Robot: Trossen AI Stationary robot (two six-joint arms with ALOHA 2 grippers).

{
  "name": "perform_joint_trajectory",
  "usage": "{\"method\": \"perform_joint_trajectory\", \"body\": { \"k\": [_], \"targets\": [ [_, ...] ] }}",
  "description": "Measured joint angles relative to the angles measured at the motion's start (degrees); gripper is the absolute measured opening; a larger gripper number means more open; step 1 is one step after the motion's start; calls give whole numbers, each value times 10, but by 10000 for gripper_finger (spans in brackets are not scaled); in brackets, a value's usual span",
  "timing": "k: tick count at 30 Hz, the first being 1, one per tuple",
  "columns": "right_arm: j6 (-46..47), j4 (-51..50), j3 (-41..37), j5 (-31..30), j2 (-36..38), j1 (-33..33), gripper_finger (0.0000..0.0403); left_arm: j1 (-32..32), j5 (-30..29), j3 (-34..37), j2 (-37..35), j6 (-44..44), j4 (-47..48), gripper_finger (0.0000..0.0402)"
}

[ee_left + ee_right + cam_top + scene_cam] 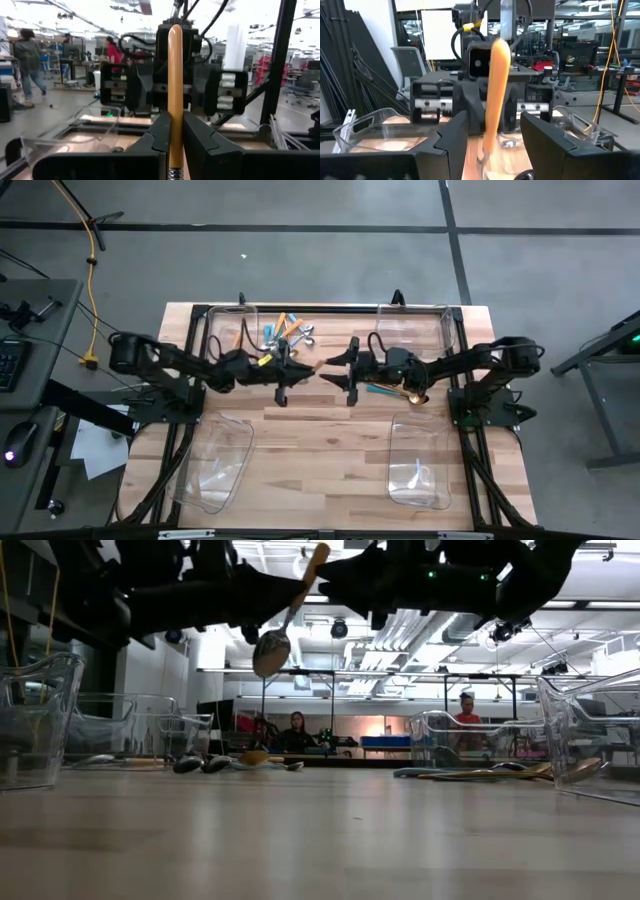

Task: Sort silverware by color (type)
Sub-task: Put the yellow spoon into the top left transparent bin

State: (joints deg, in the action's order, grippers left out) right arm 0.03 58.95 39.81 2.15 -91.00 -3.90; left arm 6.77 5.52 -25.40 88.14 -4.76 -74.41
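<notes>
Hanging above the middle of the wooden bench (320, 430), an orange-handled silver spoon (285, 620) is clamped by its handle in the left pincer (175, 142), bowl tilted downward and clear of the surface. The right pincer (492, 137) is held facing it from the other side, its fingers (451, 137) spread open around the free end of the orange handle without touching it. At the far left of the bench, a loose pile of orange- and light-blue-handled cutlery (285, 332) is seen just beside a clear plastic bin (228, 330). Toward the far right, a gold spoon (412, 397) and a teal-handled piece (380, 389) are lying beside another clear bin (420, 328). Two more clear bins (215, 460) are placed near the front edge.
</notes>
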Motion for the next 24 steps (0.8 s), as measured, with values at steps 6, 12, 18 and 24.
{"method": "perform_joint_trajectory", "body": {
  "k": [6,12,18,24],
  "targets": [
    [1,4,-1,0,0,0,168,-1,0,-12,11,-1,-2,19],
    [-2,-4,-2,0,0,0,168,0,0,-12,-1,5,4,19],
    [-14,-55,-6,0,21,-6,168,3,-2,17,-60,29,42,19],
    [-28,-59,-29,0,57,-7,168,13,-9,71,-145,29,40,19]
  ]
}}
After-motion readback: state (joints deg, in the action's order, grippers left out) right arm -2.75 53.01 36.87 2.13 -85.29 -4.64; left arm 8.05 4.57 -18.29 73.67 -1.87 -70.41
